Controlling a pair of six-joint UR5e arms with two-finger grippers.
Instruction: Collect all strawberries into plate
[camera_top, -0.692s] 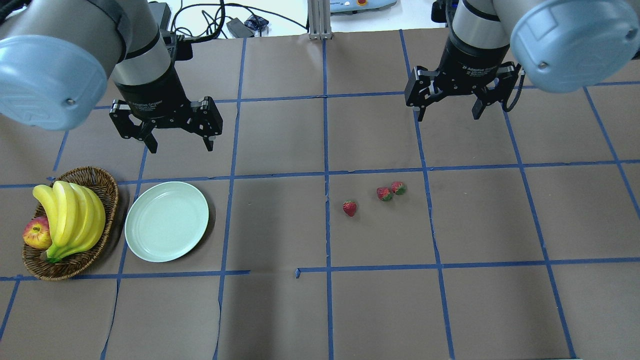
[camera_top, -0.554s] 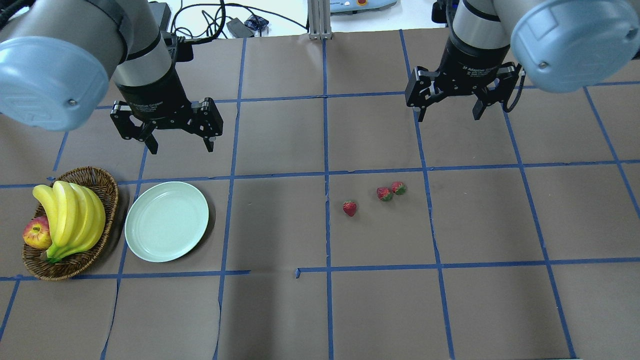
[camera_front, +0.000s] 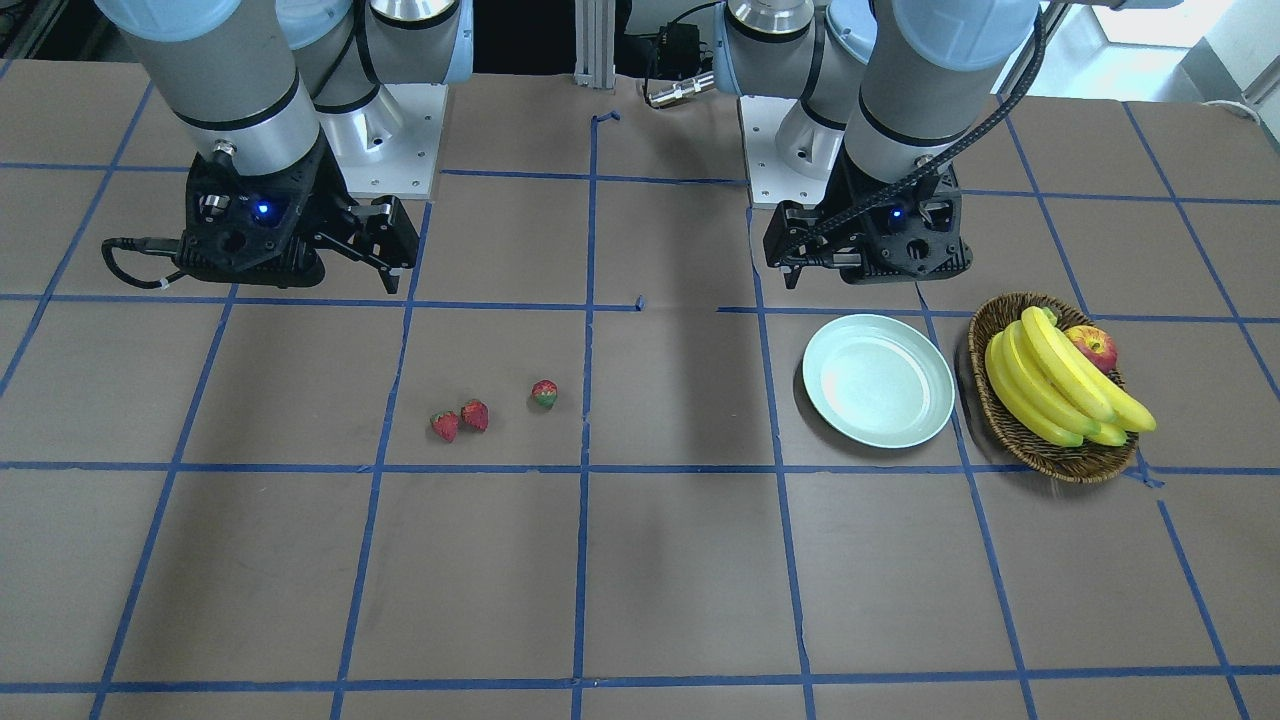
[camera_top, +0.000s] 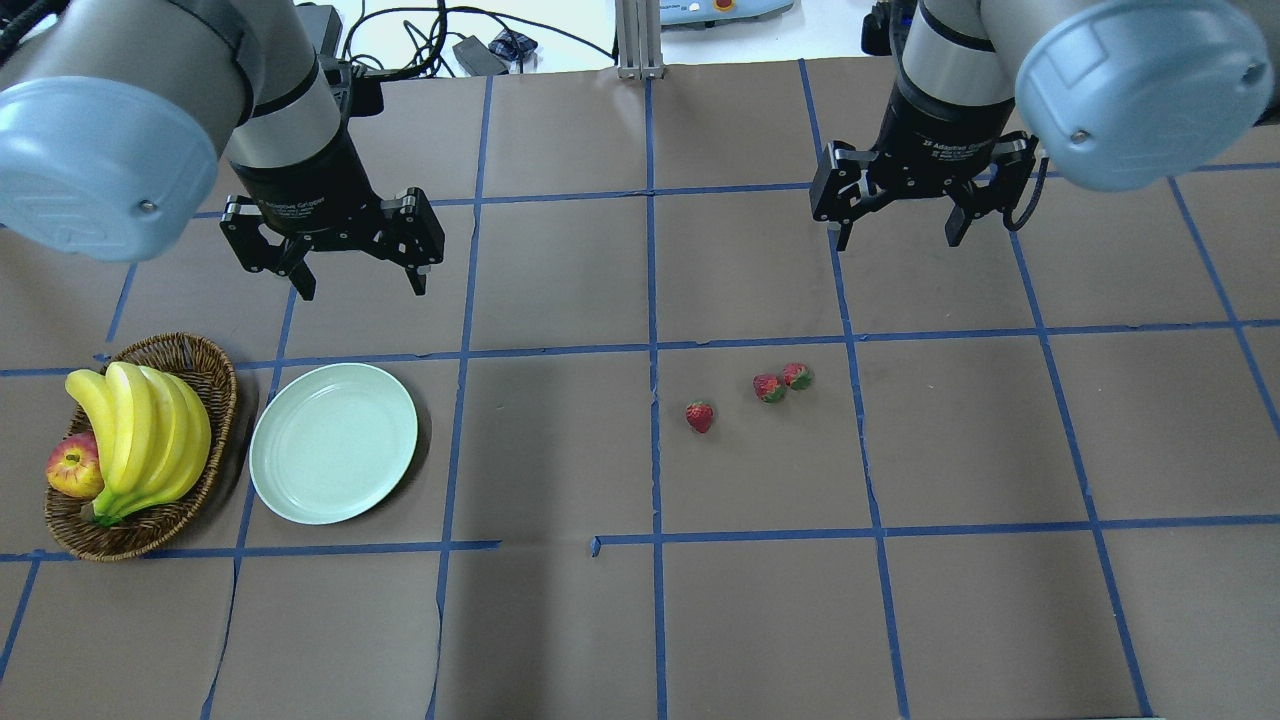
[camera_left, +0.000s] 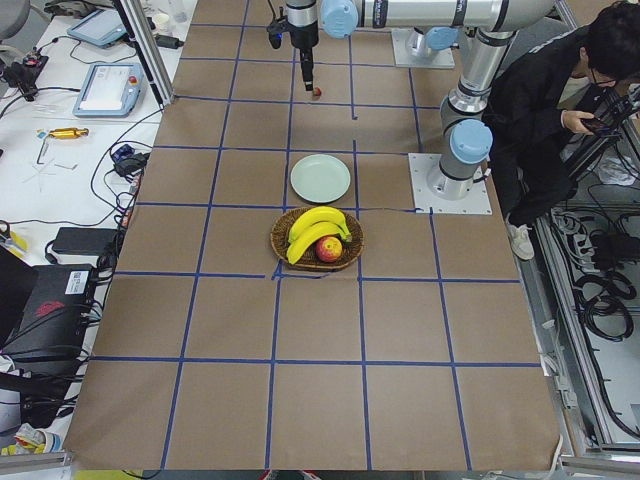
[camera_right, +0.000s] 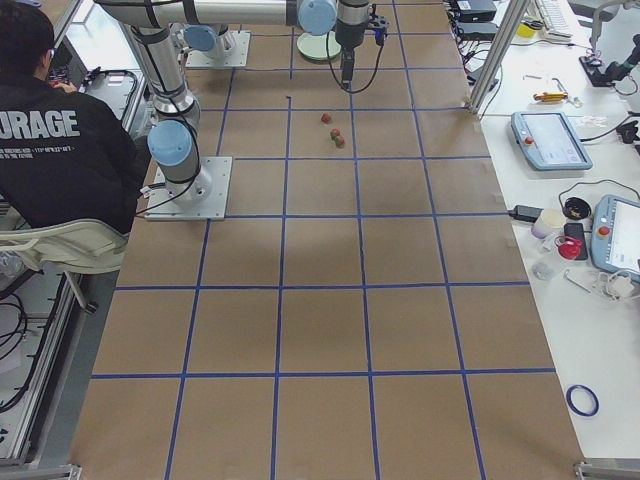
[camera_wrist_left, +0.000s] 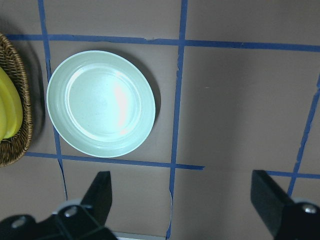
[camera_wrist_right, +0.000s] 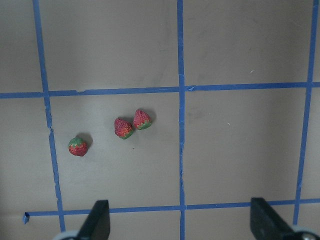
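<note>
My left gripper (camera_top: 359, 285) hangs above the brown table paper with its two fingers (camera_wrist_left: 98, 193) spread wide, and nothing is between them. My right gripper (camera_top: 898, 237) hangs in the same way, also spread wide and holding nothing.

The plate (camera_top: 333, 443) lies on the table in front of my left gripper, on the side away from my base and a little toward my left. In the left wrist view it is above my fingertips and to the left of them, well apart from both. Nothing lies in it. Just beside the plate, further to my left, stands a wicker basket (camera_top: 222, 372) with a narrow gap between the two. In the basket are a bunch of bananas (camera_top: 140, 440) and an apple (camera_top: 72, 467).

All three strawberries (camera_top: 768, 387) lie on the paper, in front of my right gripper and shifted toward my left side, inside one square of the blue tape grid (camera_top: 652, 250). Two of them are close together side by side; I cannot tell if they touch. The third strawberry (camera_top: 700, 416) lies a little apart from this pair, further from my right gripper and toward the plate. They are well apart from the plate, and neither gripper touches any of them.
</note>
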